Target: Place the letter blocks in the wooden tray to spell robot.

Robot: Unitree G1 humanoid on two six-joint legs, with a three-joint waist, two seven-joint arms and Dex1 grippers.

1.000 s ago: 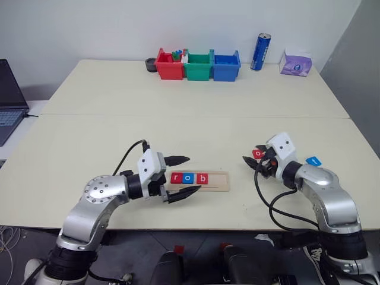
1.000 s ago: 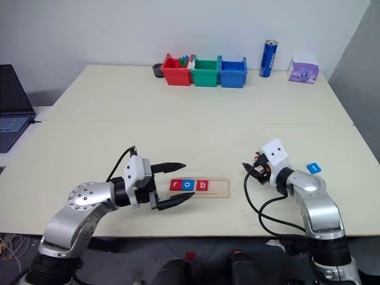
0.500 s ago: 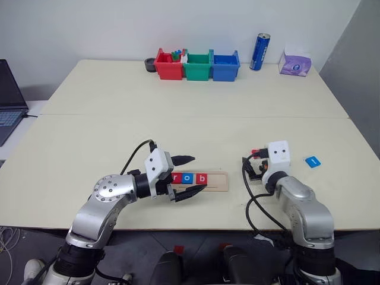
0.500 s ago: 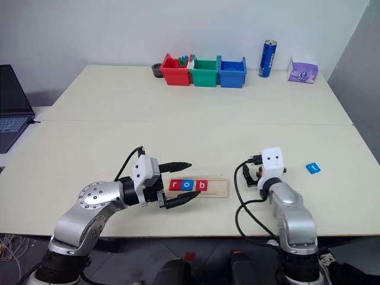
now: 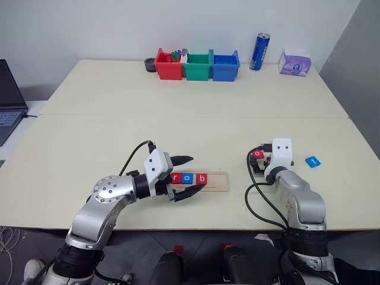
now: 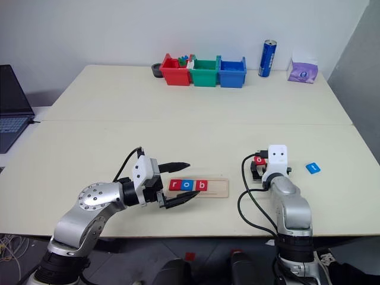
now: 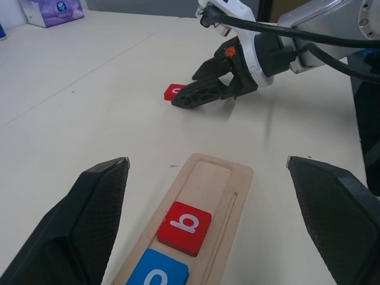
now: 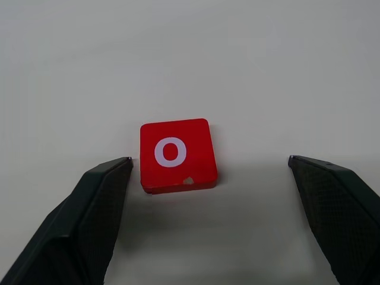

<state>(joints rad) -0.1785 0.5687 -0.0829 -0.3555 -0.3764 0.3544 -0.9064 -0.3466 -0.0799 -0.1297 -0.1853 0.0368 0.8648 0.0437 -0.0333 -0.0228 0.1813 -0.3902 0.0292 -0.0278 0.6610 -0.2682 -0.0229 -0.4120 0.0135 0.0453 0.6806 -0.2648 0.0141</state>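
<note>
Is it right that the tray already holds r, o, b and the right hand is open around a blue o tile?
Not quite. The o tile between the open right hand fingers is red, as the right wrist view shows. The tray does hold r, o, b.

Red "o" block [image 8: 177,154] (white letter).
</note>
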